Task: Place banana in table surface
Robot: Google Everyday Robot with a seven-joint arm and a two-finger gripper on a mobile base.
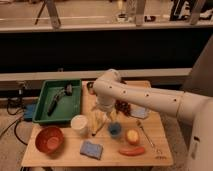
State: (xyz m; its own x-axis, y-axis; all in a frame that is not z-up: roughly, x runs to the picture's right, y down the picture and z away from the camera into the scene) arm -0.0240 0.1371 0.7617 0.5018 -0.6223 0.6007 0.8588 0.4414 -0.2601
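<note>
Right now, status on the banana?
Gripper low over table surface, centre. Banana just beneath it. White cup and blue cup close either side.

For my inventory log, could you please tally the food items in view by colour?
Yellow: 2, banana just below the hand, round fruit
Orange-red: 1, sausage-shaped item
Dark: 1, grape-like cluster
Total: 4

Banana [96,124]: 1 piece, slim, pale yellow, slightly curved. Its far end sits right below the claw [103,115] and its near end reaches out in front of the claw, slightly to the claw's left in view. Whether it rests flat or is lifted: cannot tell.

Tabletop [70,152]: light wood, slatted, rectangular, spreading to all sides beneath the claw, which hangs over its middle.
</note>
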